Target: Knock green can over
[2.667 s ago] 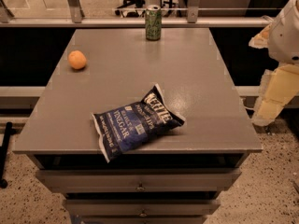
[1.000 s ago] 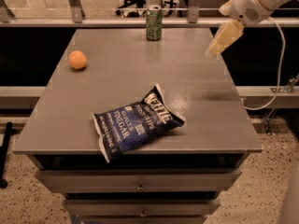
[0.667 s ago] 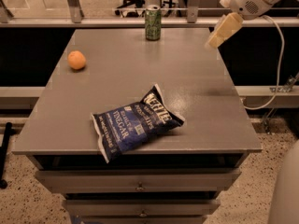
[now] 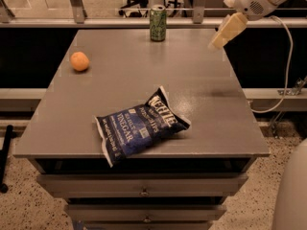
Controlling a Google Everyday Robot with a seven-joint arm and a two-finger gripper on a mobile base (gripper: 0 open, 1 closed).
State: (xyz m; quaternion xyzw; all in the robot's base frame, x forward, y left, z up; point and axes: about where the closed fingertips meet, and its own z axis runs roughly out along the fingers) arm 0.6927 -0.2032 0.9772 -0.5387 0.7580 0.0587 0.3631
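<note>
Grey worktop (image 4: 201, 95) carries the upright green can (image 4: 158, 23) at its far edge; the hand (image 4: 218, 39) hovers over the far right corner, well apart, its grip unclear.

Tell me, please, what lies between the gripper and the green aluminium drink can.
Nothing: in the camera view, only bare grey tabletop separates the gripper, above the table's far right edge, from the upright green aluminium drink can.

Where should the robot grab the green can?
The green can stands upright with nothing touching its sides, so probably grip around its middle, coming in level from the right, where the gripper hovers over the table's far right edge.
</note>
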